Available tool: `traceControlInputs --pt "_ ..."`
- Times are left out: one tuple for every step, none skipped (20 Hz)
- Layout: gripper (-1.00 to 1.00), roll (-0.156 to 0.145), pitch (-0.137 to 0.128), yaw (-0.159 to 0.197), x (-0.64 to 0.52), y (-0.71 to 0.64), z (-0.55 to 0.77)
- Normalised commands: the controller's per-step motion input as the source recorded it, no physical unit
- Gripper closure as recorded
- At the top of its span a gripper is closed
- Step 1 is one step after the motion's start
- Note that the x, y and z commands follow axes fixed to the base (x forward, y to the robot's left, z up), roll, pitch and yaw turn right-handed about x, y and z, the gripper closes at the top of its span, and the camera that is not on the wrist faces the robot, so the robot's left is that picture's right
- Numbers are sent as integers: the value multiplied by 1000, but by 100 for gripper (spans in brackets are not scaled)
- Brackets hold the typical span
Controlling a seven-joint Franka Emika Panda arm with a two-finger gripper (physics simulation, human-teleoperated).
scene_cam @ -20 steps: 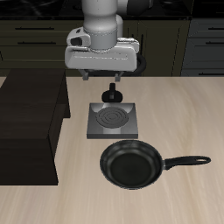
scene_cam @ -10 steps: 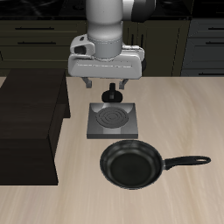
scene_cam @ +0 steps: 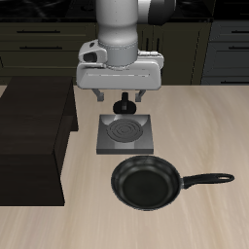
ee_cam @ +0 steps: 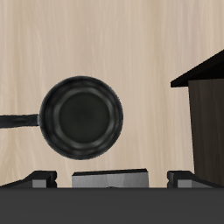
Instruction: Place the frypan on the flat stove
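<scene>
The pan (scene_cam: 146, 183) lies flat on the bench (scene_cam: 209, 126), at about 5 o'clock from the stove (scene_cam: 124, 132) and just clear of its near edge; the handle (scene_cam: 206, 180) points to 3 o'clock in the exterior view. The stove sits farther back, its coil (scene_cam: 123, 126) bare and its knob (scene_cam: 125, 105) at 12 o'clock from the coil. The claw (scene_cam: 120, 97) hangs above the stove's back edge, its two fingers spread wide with the knob showing between them, and it grips nothing.

Against half a second ago, the arm has come a little lower: the head of the claw and the finger (scene_cam: 98, 95) sit slightly closer to the stove. Against a second ago, it has also shifted sideways toward 3 o'clock. Pan and stove have not moved.

The wrist view shows the pan (ee_cam: 83, 118) whole on bare wood, the edge of the stove (ee_cam: 109, 178) between the finger tips (ee_cam: 43, 178), and the corner of a dark cabinet (ee_cam: 206, 114) beside the pan; the same cabinet (scene_cam: 34, 136) stands at 9 o'clock from the stove in the exterior view.
</scene>
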Motion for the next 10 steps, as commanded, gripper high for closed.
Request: traceControlInputs --pt "-100 -85 2 -42 204 -129 63" --pt "-100 -35 -63 47 247 -74 162" --pt "-100 -12 5 -2 249 -86 51" --pt "-100 -65 1 -60 268 -180 113" --pt "-100 -57 -49 12 192 -167 133" --pt "-100 -23 -40 45 365 -112 198" --pt "-100 -98 -7 -114 196 -162 68" --pt "-100 0 0 0 38 42 -16" --pt "-100 13 -27 36 179 43 55" --pt "-100 5 -6 8 137 1 5"
